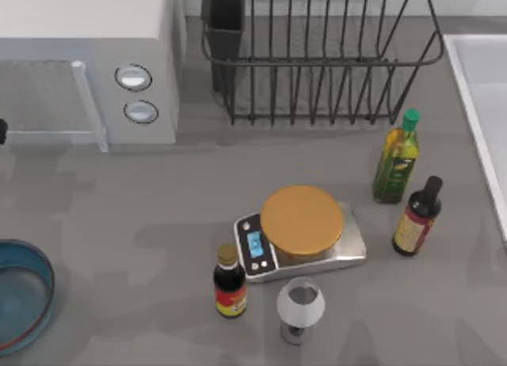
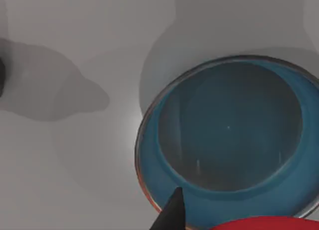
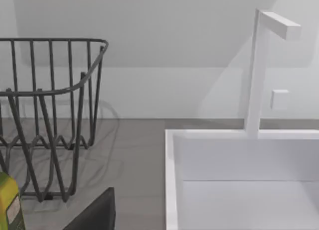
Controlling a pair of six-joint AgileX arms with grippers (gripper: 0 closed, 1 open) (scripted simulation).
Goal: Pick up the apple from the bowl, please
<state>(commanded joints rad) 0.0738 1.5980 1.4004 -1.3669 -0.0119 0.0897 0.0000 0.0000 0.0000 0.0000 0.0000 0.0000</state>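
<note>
The blue-teal bowl [image 1: 20, 295] sits at the table's front left edge with nothing in it. The left wrist view looks straight down into that bowl [image 2: 229, 140]. At that picture's edge, close to the camera and above the bowl's rim, is part of the red apple [image 2: 266, 224]. One dark finger [image 2: 171, 212] of my left gripper stands beside the apple, and the gripper seems shut on it. A dark finger [image 3: 94, 212] of my right gripper is in the right wrist view, facing the sink.
An orange-topped scale [image 1: 301, 231] stands mid-table. A wine glass [image 1: 300, 306] and a dark bottle [image 1: 230, 283] are in front of it, with two more bottles [image 1: 396, 156] [image 1: 417, 217] to its right. A microwave [image 1: 87, 61], a dish rack [image 1: 317, 53] and a white sink [image 1: 483, 104] line the back and right.
</note>
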